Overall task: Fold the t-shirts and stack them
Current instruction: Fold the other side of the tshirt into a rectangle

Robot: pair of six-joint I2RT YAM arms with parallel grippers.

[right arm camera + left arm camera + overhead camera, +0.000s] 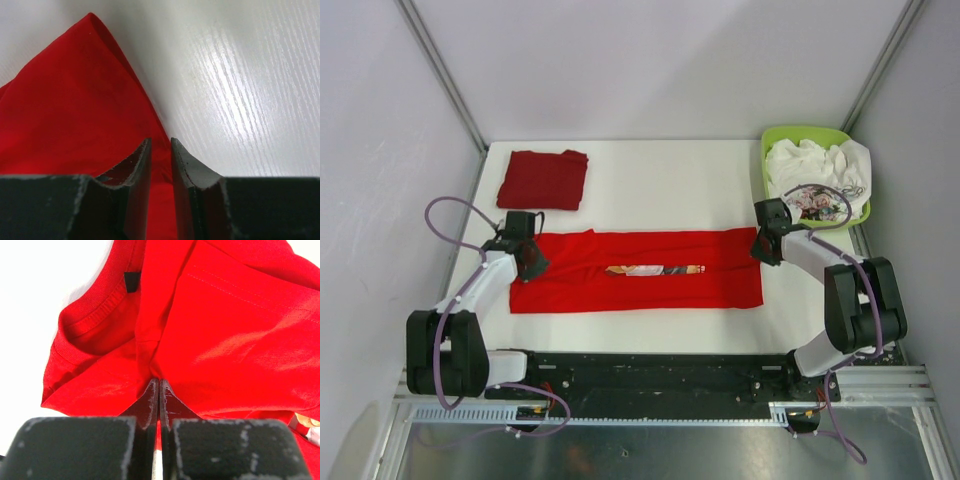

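**Long strip gripped at one end, ready to be pulled straight**

The bright red t-shirt (pixel 640 270) lies in the middle of the table (pixel 670 190), already folded lengthwise into a long band, with a sliver of its print showing along the centre seam. The left gripper (pixel 525 250) is at the collar end, its jaws pressed together on a fold of the red cloth just beside the neckband. The right gripper (pixel 765 245) is at the opposite end, jaws narrow with the edge of the shirt running into the gap between them; it has not yet closed on that corner.

The step in hand appears to be pulling the long band straight. The next move likely calls for the right gripper to close and draw its end outward, with the edges kept in line so the band does not twist or sag.

The dark red t-shirt (pixel 542 180) sits folded into a square at the far left of the table, well apart, probably the base of the stack.

At the far right corner, a green basket (pixel 800 133) holds crumpled white cloth (pixel 815 165), with a patterned patch showing at its near side.
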